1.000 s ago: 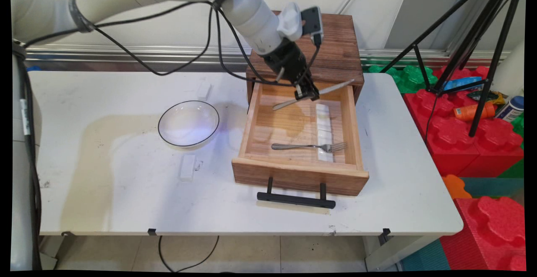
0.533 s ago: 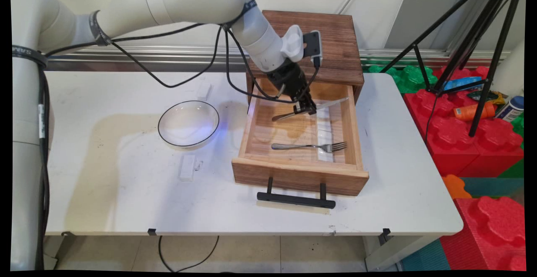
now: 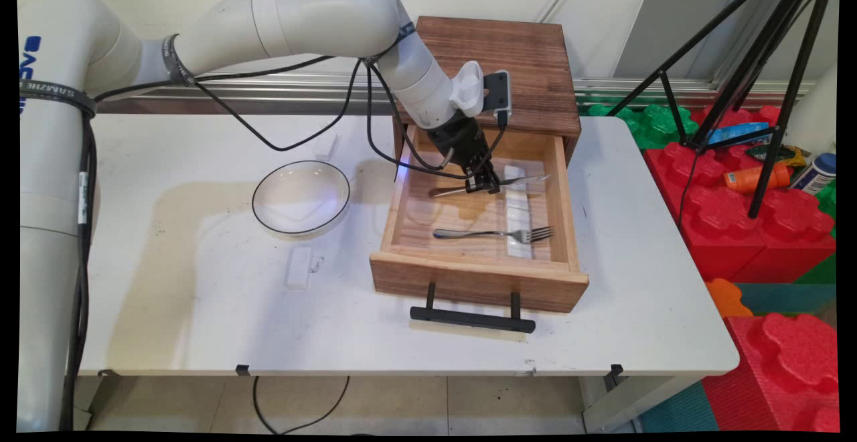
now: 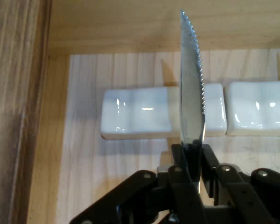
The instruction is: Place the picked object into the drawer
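1. Knife point(image 3: 492, 184): serrated table knife of bright metal, clamped in the gripper point(image 3: 483, 185) about mid-length, where handle meets blade. It lies nearly level over the back half of the open drawer point(image 3: 559, 194), blade toward the drawer's right wall; whether it touches the floor cannot be told.
2. Handling, as judged: light, rigid, slick; a thin flat section, likely to pivot in a narrow pinch. Best taken across its flat faces near the balance point, as here.
3. Hand view: blade point(image 4: 192, 84) rises with its flat face in view from the closed fingers point(image 4: 179, 154), above white rests point(image 4: 163, 114).
4. Nearby: fork point(image 3: 495, 233) at the drawer front, apart from the knife; bowl point(image 3: 301, 197) on the table point(image 3: 167, 295), left.
5. Change: a second ago the knife hung higher and tilted, tip up over the right rim; it has since come down and levelled inside the drawer.
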Robot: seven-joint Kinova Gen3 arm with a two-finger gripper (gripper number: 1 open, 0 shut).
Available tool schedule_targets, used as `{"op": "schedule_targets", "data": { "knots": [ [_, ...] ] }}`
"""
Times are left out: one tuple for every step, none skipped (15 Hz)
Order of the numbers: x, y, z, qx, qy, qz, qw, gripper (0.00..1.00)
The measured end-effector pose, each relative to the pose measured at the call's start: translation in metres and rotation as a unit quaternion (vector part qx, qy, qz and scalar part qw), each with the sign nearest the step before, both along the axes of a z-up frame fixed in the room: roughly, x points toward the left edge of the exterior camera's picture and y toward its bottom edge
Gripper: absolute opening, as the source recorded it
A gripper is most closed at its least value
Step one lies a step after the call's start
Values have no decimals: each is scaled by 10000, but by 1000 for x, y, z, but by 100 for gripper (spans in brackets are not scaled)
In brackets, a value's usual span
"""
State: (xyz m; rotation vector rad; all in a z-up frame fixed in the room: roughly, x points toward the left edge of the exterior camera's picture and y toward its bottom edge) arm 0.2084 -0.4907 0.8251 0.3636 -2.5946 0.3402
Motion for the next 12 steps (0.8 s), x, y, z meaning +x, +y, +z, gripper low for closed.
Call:
{"op": "schedule_targets", "data": {
  "knots": [
    [0,-1,-3,7,-15,-14,10000,0],
    [0,-2,-4,13,-23,-22,10000,0],
    [0,-3,-7,20,-36,-31,10000,0],
    [0,-3,-8,23,-44,-37,10000,0],
    [0,-4,-10,28,-47,-49,10000,100],
    [0,-5,-12,29,-44,-54,10000,100],
    [0,-6,-13,24,-35,-58,10000,100],
    [0,-7,-14,11,-23,-54,10000,100],
    [0,-7,-14,2,-12,-49,10000,100],
    [0,-8,-14,-12,2,-39,10000,100],
    [0,-8,-14,-26,23,-25,10000,100],
    [1,-9,-13,-42,45,-10,10000,100]
  ]
}}
